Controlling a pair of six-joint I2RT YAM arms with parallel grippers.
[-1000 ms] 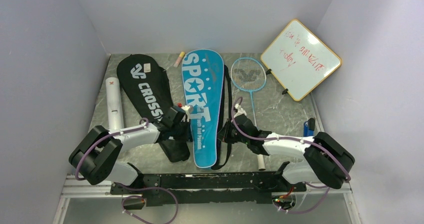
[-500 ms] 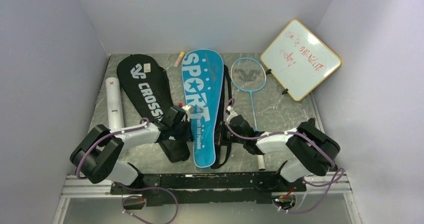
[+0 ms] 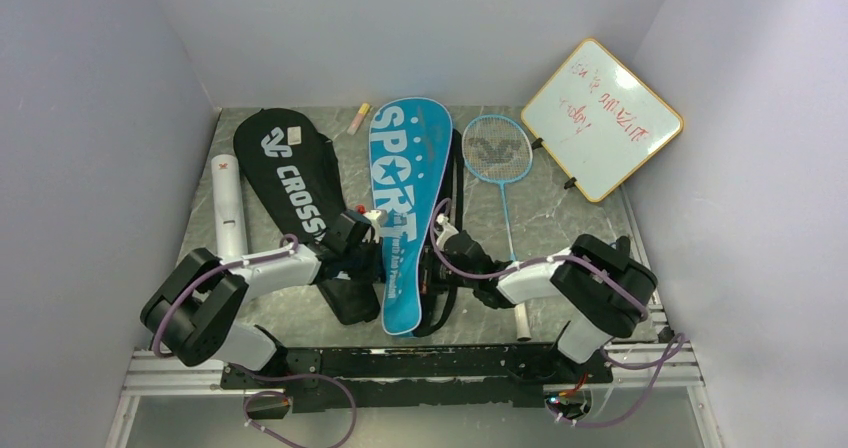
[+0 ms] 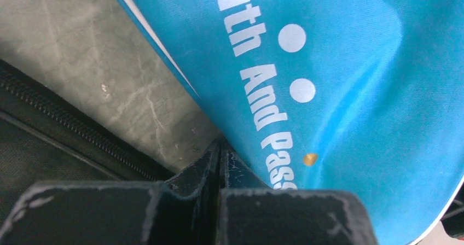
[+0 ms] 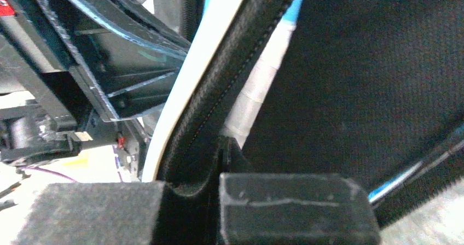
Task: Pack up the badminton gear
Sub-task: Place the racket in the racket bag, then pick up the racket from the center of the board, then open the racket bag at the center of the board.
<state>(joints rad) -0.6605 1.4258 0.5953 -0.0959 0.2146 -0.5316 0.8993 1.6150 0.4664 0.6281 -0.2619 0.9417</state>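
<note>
SPORT cover [image 3: 405, 208] lies in the middle of the surface [image 3: 570, 223]. Its long axis runs far-to-near: wide head end toward the far wall, narrow end toward the arm bases, near end tipped a bit L. Both arms are on it, one per long edge, along the near half.

L gripper [image 3: 379, 230] comes in from the L. In the L wrist view its jaws are pressed together w/ the blue fabric edge running in at the tips, which reads as a pinch on the L edge. R gripper [image 3: 440, 253] comes in from the R, clamped on the cover's black zip edge w/ white piping beside it.

So the cover sits btw your two grippers, grips opposed across its short axis. My read: move both arms together, or the fabric will twist. Can't tell if a racket is inside.

Light-blue racket [image 3: 497, 148] lies just R of the cover, head far, shaft pointing near, so the R arm is nearer. CROSSWAY cover [image 3: 290, 183] lies just L, partly under the L arm, w/ the white tube [image 3: 229, 208] beyond it.
</note>
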